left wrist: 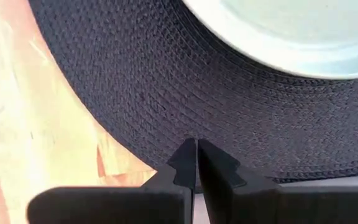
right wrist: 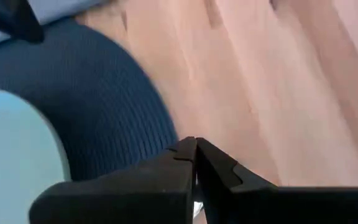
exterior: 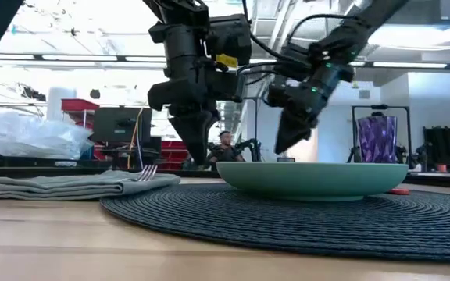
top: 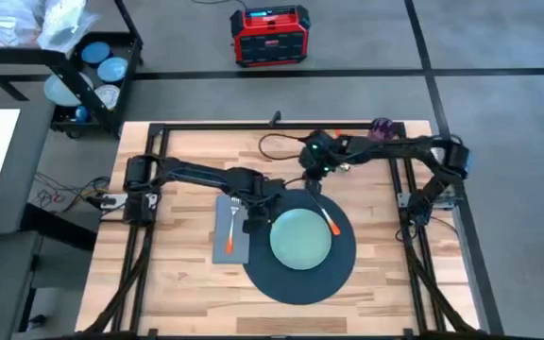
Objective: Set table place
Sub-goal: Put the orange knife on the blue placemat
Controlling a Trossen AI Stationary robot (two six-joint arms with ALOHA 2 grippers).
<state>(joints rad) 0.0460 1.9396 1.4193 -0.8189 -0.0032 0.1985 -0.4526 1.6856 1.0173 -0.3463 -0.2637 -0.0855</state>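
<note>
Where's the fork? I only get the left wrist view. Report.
Observer: The fork lies on the grey napkin, left of the plate.
Operator: Give me the cup.
Observer: The purple cup stands at the far right corner of the table, off the mat.
Operator: Now the right hand.
Observer: The right hand hovers shut near the mat's far edge.

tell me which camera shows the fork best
The high view: the fork lies whole on the grey napkin, orange handle and tines both visible. The low view shows only the tines over the napkin's edge. Neither wrist view shows it.
</note>
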